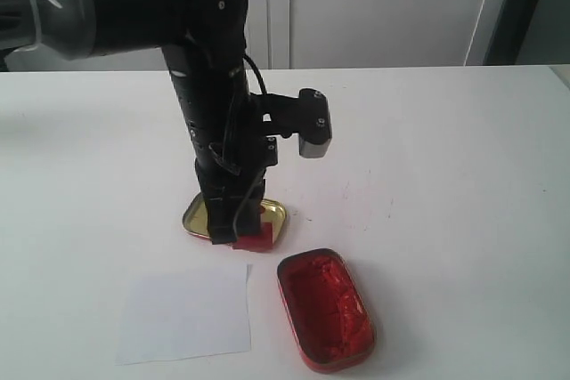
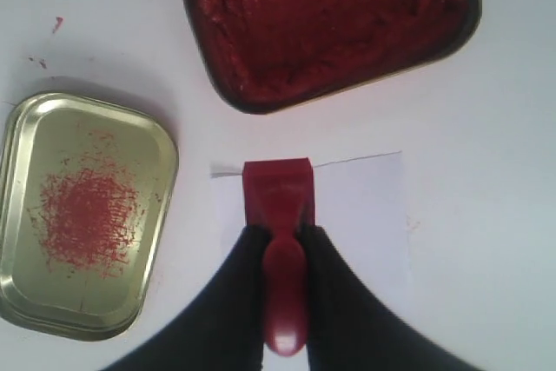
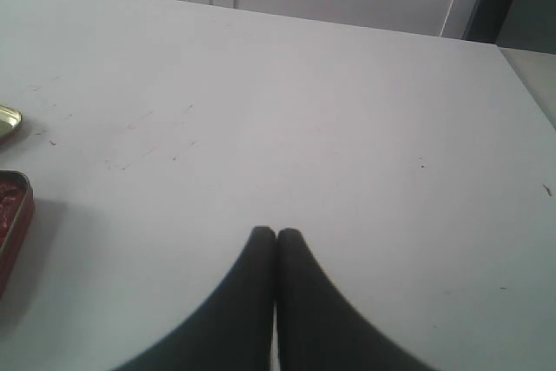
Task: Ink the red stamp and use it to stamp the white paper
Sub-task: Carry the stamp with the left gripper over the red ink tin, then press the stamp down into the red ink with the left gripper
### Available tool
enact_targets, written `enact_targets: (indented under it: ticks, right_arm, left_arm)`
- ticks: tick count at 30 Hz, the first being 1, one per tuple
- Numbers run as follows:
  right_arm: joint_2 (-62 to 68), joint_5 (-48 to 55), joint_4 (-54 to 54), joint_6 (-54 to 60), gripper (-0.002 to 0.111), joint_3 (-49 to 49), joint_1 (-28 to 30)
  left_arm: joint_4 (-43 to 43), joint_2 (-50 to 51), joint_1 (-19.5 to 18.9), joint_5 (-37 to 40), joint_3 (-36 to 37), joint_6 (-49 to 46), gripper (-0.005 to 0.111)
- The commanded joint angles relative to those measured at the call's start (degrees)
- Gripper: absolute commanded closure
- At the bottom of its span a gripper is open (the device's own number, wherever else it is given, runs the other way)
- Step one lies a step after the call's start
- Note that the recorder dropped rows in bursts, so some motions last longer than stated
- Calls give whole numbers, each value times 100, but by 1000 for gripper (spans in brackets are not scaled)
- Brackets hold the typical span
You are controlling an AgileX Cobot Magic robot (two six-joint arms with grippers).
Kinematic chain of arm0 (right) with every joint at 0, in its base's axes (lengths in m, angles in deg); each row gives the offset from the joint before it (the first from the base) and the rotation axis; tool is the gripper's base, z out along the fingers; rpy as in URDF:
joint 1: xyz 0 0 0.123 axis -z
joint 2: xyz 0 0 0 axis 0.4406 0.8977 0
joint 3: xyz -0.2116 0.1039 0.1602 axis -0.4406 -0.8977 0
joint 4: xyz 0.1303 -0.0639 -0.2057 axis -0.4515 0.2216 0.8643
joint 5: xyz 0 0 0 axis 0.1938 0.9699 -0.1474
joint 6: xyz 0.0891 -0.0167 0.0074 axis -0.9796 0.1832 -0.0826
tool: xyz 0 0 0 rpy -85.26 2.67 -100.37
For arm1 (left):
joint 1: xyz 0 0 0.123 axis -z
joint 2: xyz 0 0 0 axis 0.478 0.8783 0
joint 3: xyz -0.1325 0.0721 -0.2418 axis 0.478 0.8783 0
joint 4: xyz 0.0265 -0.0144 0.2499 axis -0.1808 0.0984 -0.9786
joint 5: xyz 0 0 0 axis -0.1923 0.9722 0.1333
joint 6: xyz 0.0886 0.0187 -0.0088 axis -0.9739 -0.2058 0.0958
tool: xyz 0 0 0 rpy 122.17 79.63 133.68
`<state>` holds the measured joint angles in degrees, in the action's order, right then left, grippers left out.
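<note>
My left gripper [image 2: 280,232] is shut on the knobbed handle of the red stamp [image 2: 278,193], whose block base points down. In the left wrist view the base lines up with the far edge of the white paper [image 2: 360,206]. In the exterior view the left gripper [image 1: 242,224] holds the red stamp [image 1: 256,238] up in the air, between the gold lid and the white paper [image 1: 185,313]; it does not touch the paper. My right gripper [image 3: 276,234] is shut and empty above bare table, away from these things.
An oblong tin of red ink [image 1: 325,309] lies open right of the paper, also the ink tin [image 2: 330,23] in the left wrist view. The gold lid [image 1: 198,217] with a red smudge sits behind the stamp. The white table [image 1: 445,175] extends right.
</note>
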<state>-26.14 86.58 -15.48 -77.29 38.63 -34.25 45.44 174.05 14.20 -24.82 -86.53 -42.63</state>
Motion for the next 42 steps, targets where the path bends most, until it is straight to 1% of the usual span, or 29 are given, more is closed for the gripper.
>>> enact_targets:
  ticks: [1,10,14,18,20,24,27,32,36,42]
  right_arm:
    - [-28,-87,27,-11,108,-25,28]
    - [-28,-87,27,-11,108,-25,28]
    - [-28,-87,27,-11,108,-25,28]
    - [-28,-87,27,-11,108,-25,28]
    - [-28,-87,27,-11,108,-25,28]
    - [-28,-87,27,-11,108,-25,28]
    - [-28,-87,27,-11,108,-25,28]
    - [-28,-87,27,-11,108,-25,28]
    - [-28,-87,27,-11,108,-25,28]
    - [-28,-87,27,-11,108,-25,28]
  left_arm:
    - [129,-83,33,23,103,50,107]
    - [264,-83,33,-236,126,38,107]
    - [644,-83,33,-527,126,38,107]
    - [1170,-16,33,-544,126,49,107]
    - [1273,86,33,-544,126,71,107]
    - [1272,352,33,-568,126,241,107]
    - [1272,495,33,-755,126,528,107]
    - [1207,520,234,-1136,126,676,107]
    - [944,534,407,-1238,126,976,107]
    - [862,662,431,-1351,126,1140,107]
